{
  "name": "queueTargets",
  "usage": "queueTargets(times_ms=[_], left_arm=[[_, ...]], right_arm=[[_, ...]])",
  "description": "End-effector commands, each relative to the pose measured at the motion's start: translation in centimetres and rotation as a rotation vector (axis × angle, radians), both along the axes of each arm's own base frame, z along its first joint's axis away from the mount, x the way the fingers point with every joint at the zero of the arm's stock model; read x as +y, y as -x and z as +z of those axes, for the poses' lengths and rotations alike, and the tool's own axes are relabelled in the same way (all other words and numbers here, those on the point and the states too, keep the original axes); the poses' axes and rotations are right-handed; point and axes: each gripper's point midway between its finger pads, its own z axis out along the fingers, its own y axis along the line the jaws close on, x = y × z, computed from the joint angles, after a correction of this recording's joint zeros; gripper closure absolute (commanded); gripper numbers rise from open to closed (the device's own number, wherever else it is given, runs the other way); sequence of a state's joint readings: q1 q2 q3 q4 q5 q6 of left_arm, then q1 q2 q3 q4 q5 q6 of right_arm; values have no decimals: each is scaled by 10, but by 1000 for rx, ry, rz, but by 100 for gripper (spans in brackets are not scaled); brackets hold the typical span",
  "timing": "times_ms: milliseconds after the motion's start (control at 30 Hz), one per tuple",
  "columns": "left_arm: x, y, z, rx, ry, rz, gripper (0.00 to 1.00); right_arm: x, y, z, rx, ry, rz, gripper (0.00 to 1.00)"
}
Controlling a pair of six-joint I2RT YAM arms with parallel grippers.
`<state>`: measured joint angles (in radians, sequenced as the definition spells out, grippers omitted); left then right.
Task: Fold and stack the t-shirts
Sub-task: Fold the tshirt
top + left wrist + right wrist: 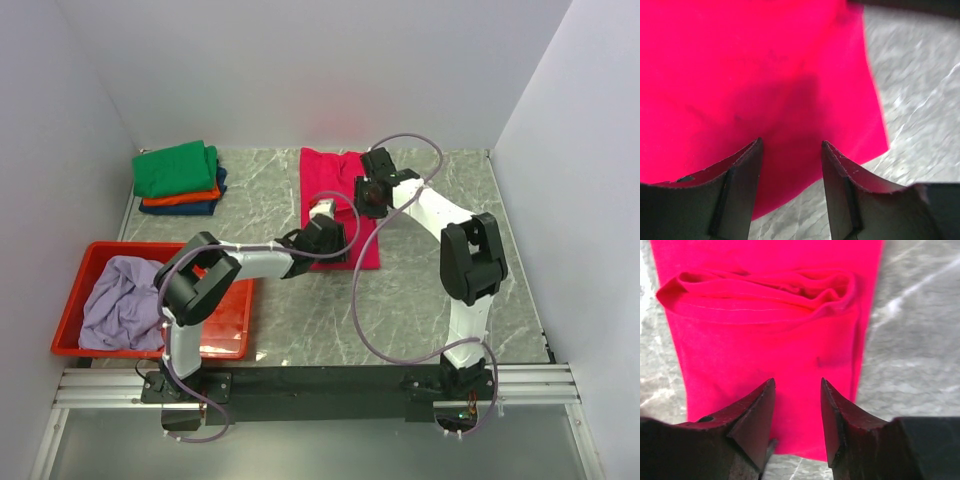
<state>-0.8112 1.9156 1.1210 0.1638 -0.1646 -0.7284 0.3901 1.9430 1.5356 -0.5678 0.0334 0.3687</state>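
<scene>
The crimson-pink t-shirt lies on the marble table as a long folded strip, also seen in the left wrist view and the right wrist view, where a bunched fold crosses its far part. My left gripper hovers open over the strip's near end, with nothing between its fingers. Over the strip's right side my right gripper is open and empty too. Green, orange and dark blue t-shirts sit folded in a stack at the back left. The pale lavender t-shirt lies crumpled in the tray.
A rigid red plastic tray stands at the near left beside the left arm's base. White walls close in the table on the left, back and right. Bare marble shows right of the pink shirt.
</scene>
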Motion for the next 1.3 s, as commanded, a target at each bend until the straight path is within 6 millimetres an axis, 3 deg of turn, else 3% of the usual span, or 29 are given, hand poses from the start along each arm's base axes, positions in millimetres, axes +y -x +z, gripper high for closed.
queueTargets(times_ms=[0, 200, 333, 567, 767, 900, 933, 967, 1000, 1033, 1067, 1100, 1133, 1167, 1200, 1233, 1267], left_arm=[[-16, 12, -2, 7, 69, -29, 44], [-8, 42, -32, 60, 29, -37, 44], [0, 64, -49, 95, -2, -36, 44], [27, 112, -80, 157, -104, -31, 43], [45, 156, -89, 198, -128, -56, 43], [44, 170, -80, 182, -142, -74, 43], [38, 173, -74, 172, -138, -88, 43], [39, 172, -69, 156, -150, -84, 42], [36, 172, -63, 142, -151, -87, 41], [32, 170, -51, 121, -140, -89, 41], [28, 169, -41, 106, -149, -97, 39], [27, 166, -33, 85, -148, -85, 38], [23, 165, -19, 64, -128, -85, 37], [17, 162, -5, 41, -103, -79, 36], [23, 161, 6, 27, -108, -60, 34], [24, 161, 15, 17, -96, -52, 33], [26, 163, 20, 14, -82, -40, 30]], right_arm=[[21, -12, 10, -16, -65, 59, 52], [32, -7, -20, 68, -35, 102, 53], [29, -8, -40, 107, 1, 84, 53], [19, -33, -38, 90, 87, 45, 53], [7, -52, -29, 71, 115, 11, 53], [4, -42, -20, 53, 102, 8, 53], [4, -39, -1, 16, 80, -1, 53], [-1, -27, -6, 35, 85, -2, 53], [-1, -22, 1, 21, 74, -5, 53], [-1, -19, 28, -40, 42, -15, 53], [-7, -2, 20, -18, 53, -18, 52], [-9, 5, 26, -34, 46, -24, 52], [-10, 14, 50, -83, 19, -32, 52], [-16, 33, 38, -55, 34, -35, 51], [-15, 45, 39, -61, 36, -28, 50], [-16, 53, 56, -113, 10, -37, 50], [-22, 73, 39, -74, 29, -36, 48]])
